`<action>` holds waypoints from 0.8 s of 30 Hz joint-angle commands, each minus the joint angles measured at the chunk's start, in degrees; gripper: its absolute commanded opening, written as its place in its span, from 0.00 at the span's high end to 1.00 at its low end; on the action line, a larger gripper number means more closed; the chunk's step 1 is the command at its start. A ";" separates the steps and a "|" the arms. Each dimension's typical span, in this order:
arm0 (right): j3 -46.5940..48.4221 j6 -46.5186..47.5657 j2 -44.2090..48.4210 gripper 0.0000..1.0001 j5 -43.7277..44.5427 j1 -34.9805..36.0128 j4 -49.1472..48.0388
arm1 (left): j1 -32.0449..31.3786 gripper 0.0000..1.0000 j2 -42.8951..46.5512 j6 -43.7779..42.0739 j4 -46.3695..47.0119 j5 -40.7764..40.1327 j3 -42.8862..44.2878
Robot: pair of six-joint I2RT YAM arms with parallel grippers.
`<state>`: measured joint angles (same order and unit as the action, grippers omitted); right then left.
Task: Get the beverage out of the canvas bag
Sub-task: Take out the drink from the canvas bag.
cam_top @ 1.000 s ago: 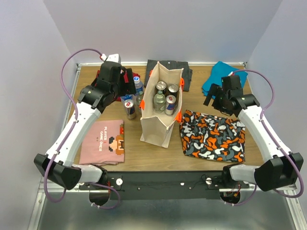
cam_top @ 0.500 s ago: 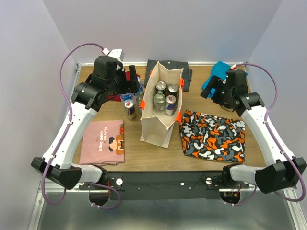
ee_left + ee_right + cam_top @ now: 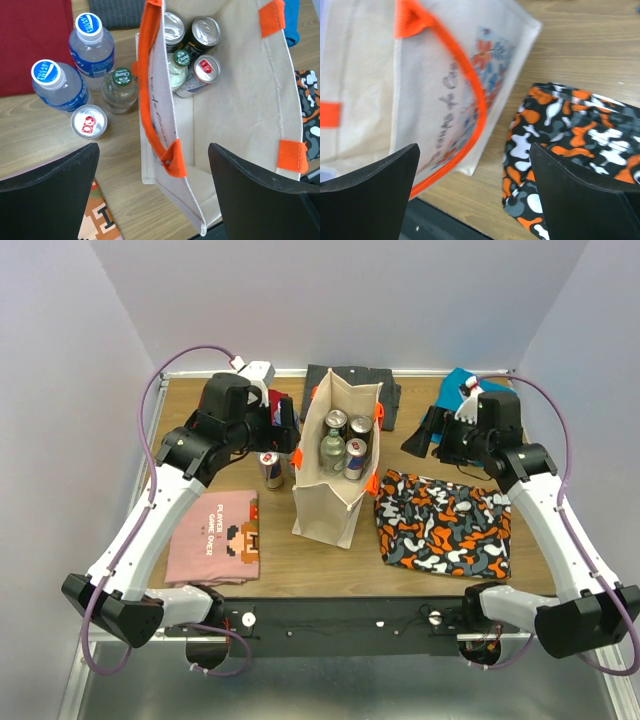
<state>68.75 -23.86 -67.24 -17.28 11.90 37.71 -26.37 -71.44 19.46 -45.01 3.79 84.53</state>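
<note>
Approach step is judged in hand, nothing lifted yet. The left gripper (image 3: 152, 147) is held above the loose drinks left of the canvas bag (image 3: 322, 505), jaws spread wide and empty, both fingers still outside the bag's left wall and its orange handle (image 3: 149, 95). The right gripper (image 3: 475, 150), likewise wide open and empty, is placed beside the bag's right wall, near the patterned cloth (image 3: 440, 520). The drinks in the bag (image 3: 192, 55) are packed touching at the far end. A shift inward past the handle and a straight descent onto one top are judged needed. Room between tops is tight. The loose bottles and can (image 3: 90, 75) stand just outside the left wall.
</note>
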 commanded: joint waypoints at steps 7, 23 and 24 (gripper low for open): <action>4.55 3.82 -2.72 0.00 -19.71 2.07 -4.75 | -5.70 0.01 -1.95 -2.85 -0.95 0.69 5.29; -3.36 1.97 -7.29 0.32 -15.95 7.96 -12.84 | -12.12 0.01 -4.50 -0.04 1.42 -3.35 6.79; -3.71 1.97 -7.38 0.36 -15.60 7.96 -13.10 | -12.21 0.01 -4.41 0.05 1.51 -3.27 6.79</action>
<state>66.76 -21.43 -73.71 -36.21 19.59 28.47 -38.02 -75.77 18.65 -44.91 1.93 89.82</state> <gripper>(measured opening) 0.719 0.990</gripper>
